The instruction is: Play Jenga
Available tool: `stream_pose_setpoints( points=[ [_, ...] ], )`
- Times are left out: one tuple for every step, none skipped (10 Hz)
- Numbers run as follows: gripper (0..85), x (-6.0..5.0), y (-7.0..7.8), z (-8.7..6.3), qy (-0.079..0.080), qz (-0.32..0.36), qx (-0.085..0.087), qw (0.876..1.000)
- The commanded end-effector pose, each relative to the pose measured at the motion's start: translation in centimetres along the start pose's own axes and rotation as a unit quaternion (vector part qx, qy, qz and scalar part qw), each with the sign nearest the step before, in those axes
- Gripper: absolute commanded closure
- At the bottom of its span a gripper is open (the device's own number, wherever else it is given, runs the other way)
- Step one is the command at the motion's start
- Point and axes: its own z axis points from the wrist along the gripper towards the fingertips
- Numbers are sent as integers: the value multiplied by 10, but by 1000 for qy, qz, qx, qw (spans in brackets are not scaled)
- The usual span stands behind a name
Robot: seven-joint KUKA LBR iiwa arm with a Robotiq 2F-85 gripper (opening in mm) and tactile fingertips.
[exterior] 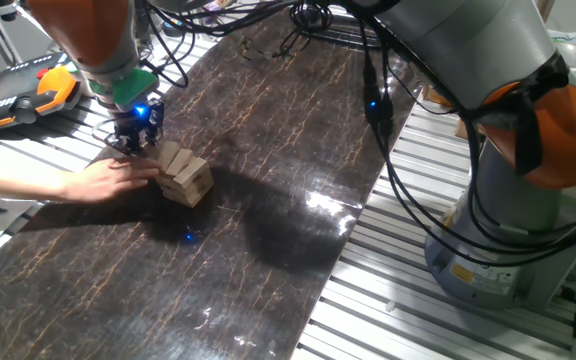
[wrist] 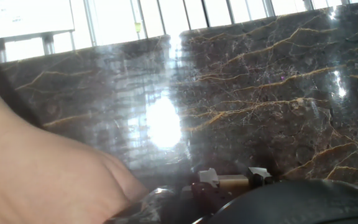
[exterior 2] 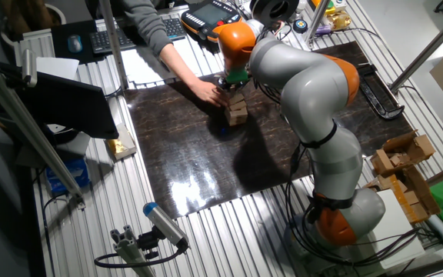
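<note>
1. Dark marbled slab (exterior: 268,150) on a ribbed aluminium bench; cables, a teach pendant (exterior: 28,95) and a keyboard (exterior 2: 102,37) lie around it.
2. Jenga (exterior: 184,175): small pale wooden stack near the slab's edge on the side where the person sits. Upper blocks look skewed and tilted, not a square tower.
3. Gripper (exterior: 133,140) hangs low, just beside the stack on its pendant side, at about top-layer height. Stack therefore lies to the gripper's side, toward the slab's middle.
4. Person's hand (exterior: 108,180) reaches in flat over the slab, fingertips touching or nearly touching the stack's lower part. Cannot tell which.
5. Hand view: two pale fingertips (wrist: 209,177) with a tan piece (wrist: 234,182) seen between them, possibly a block. Jaws stand narrowly apart. Whether they actually clamp it: cannot tell.
6. Judgement: the coming move turns on the sideways offset of gripper to stack. Any push or pull would run across the top blocks' long axis. Hand is as near as the gripper, so collision risk is real.
</note>
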Motion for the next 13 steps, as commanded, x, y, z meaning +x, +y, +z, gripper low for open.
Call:
stream_pose_setpoints(
  points=[
    [540,0,0,0,0,0,0,1000],
    [540,1,0,0,0,0,0,1000],
    [540,1,0,0,0,0,1,1000],
    [540,1,1,-1,-2,0,2,1000],
    [537,2,1,-1,-1,1,3,1000],
    [533,1,0,-1,0,2,3,1000],
    [540,0,0,-2,3,2,1,1000],
    [537,-3,-2,-2,4,3,0,1000],
    [537,-7,-4,-3,7,0,-1,1000],
    [540,-9,-5,-4,9,-1,-2,1000],
    [537,-10,-5,-4,8,-1,0,1000],
    [537,-10,-5,-3,6,3,1,1000],
    [537,-11,-5,-4,6,8,2,1000]
  ],
)
